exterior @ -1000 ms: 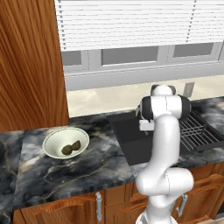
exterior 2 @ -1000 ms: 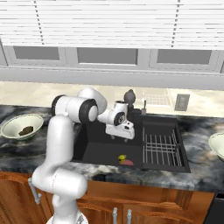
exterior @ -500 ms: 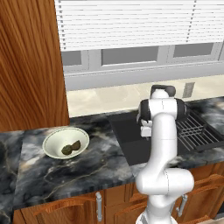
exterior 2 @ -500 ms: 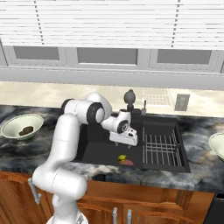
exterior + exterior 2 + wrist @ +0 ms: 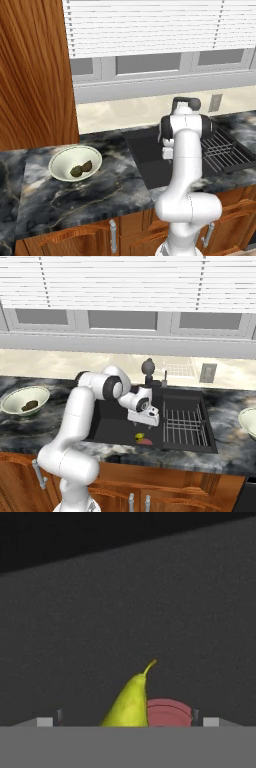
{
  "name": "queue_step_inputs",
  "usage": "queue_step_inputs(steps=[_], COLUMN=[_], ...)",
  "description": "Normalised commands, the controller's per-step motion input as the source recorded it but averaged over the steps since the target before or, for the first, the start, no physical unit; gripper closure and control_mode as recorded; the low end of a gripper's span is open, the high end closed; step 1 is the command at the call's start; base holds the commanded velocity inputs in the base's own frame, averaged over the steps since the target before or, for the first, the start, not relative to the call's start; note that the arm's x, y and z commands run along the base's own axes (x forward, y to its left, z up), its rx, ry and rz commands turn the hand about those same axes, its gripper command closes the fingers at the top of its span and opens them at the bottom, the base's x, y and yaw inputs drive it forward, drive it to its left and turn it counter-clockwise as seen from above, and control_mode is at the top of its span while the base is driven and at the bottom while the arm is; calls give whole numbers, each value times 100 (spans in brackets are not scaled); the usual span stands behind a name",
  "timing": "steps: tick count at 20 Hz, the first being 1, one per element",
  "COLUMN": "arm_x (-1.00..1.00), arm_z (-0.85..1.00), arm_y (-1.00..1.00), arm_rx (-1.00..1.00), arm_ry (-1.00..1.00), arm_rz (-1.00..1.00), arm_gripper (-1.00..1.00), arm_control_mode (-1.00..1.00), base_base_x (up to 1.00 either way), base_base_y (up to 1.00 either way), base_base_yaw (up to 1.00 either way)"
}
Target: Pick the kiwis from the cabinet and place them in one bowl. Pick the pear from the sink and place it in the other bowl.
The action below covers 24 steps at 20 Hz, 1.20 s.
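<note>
Pear (image 5: 131, 704): lying in the sink (image 5: 112, 428), touching the reddish-pink thing (image 5: 170, 712).
End effector (image 5: 145, 421): wide open just above, empty.
Writing: none readable.

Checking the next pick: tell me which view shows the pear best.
The hand view: the pear looms close, stem up, against a pink thing. The right base view shows it tiny on the sink floor. In the left base view the arm hides it.
</note>
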Motion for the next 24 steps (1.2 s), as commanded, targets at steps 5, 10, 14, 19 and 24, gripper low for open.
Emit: queue_step_inputs(steps=[5, 10, 14, 19, 24], arm_x=[0, -4, -6, -10, -30], arm_z=[-33, -9, 0, -5, -5], arm_y=[0, 0, -1, 0, 0], arm_rx=[0, 2, 2, 0, 0], arm_ry=[2, 1, 0, 0, 0], arm_rz=[0, 0, 0, 0, 0], arm_gripper=[-100, -100, -100, -100, -100], arm_control_mode=[-100, -100, -100, -100, -100], base_base_x=[0, 0, 0, 0, 0], base_base_y=[0, 0, 0, 0, 0], base_base_yaw=[0, 0, 0, 0, 0])
